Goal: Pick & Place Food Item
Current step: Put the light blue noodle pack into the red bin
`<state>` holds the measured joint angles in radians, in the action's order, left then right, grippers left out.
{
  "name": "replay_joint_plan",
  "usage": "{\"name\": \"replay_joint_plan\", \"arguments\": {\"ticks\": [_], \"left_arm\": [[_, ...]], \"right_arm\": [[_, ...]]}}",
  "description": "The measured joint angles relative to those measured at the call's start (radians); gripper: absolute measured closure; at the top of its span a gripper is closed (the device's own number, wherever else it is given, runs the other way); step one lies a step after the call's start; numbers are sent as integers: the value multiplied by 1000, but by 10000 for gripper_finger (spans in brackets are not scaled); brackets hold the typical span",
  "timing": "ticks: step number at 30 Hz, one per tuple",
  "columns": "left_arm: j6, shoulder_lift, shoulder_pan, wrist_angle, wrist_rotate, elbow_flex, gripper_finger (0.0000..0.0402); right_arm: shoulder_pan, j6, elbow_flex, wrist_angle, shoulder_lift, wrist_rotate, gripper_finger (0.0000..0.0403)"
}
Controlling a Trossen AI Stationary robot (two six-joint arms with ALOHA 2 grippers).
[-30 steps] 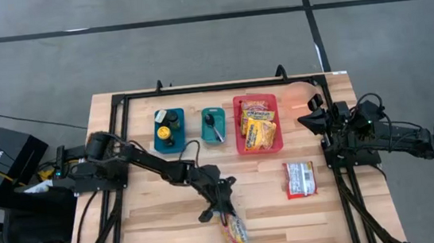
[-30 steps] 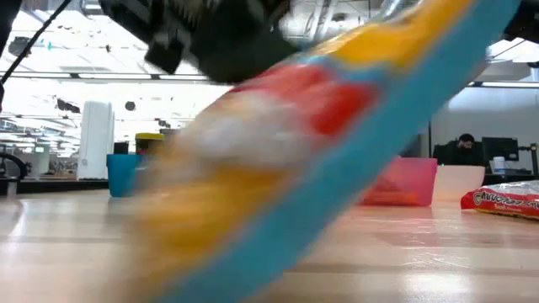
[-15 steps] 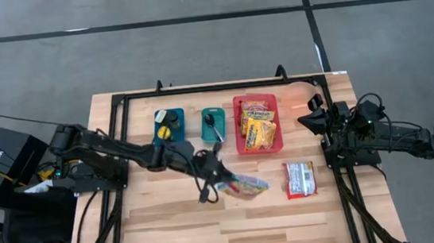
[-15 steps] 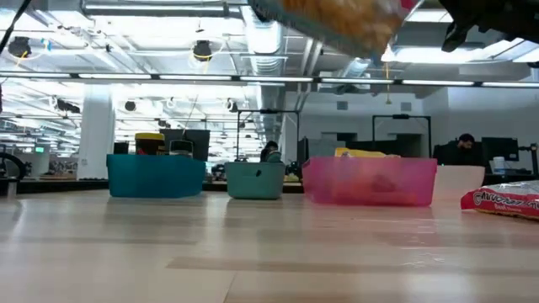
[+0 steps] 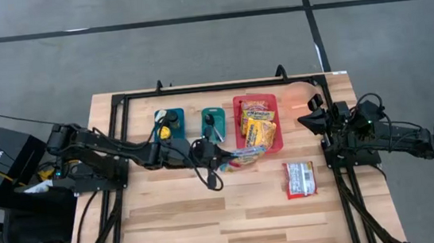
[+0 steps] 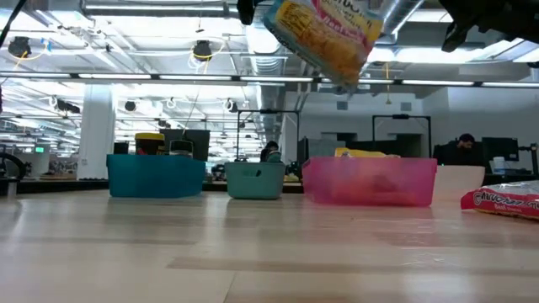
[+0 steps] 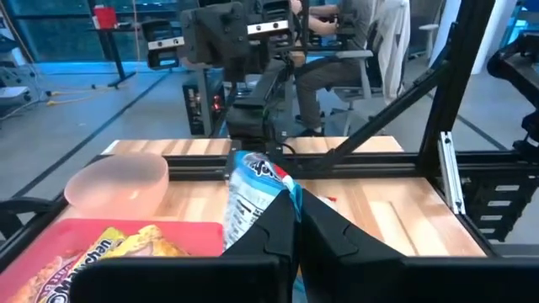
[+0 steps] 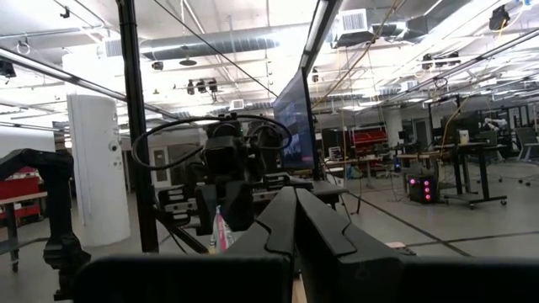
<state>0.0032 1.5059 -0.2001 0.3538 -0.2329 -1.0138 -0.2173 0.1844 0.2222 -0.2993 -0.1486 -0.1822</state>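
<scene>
High view: left gripper (image 5: 219,156) clamped on a snack bag (image 5: 240,157), carried in the air just beside the red bin (image 5: 239,125), long axis pointing toward it; right gripper (image 5: 316,110) well apart, fingers pressed together.

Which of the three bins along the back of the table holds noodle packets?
The red bin, the rightmost of the three, holds yellow noodle packets. The two teal bins beside it hold other items. The left gripper carries another packet just short of the red bin.
</scene>
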Motion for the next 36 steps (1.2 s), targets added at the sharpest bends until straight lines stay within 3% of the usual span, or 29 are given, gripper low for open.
{"name": "replay_joint_plan", "arguments": {"ticks": [24, 31, 36], "left_arm": [[53, 0, 78, -118, -13, 0, 401], [53, 0, 81, -130, -5, 0, 401], [53, 0, 84, -130, -5, 0, 401]], "right_arm": [[0, 14, 0, -49, 0, 0, 401], [0, 146, 0, -104, -1, 2, 401], [1, 190, 0, -32, -50, 26, 401]]}}
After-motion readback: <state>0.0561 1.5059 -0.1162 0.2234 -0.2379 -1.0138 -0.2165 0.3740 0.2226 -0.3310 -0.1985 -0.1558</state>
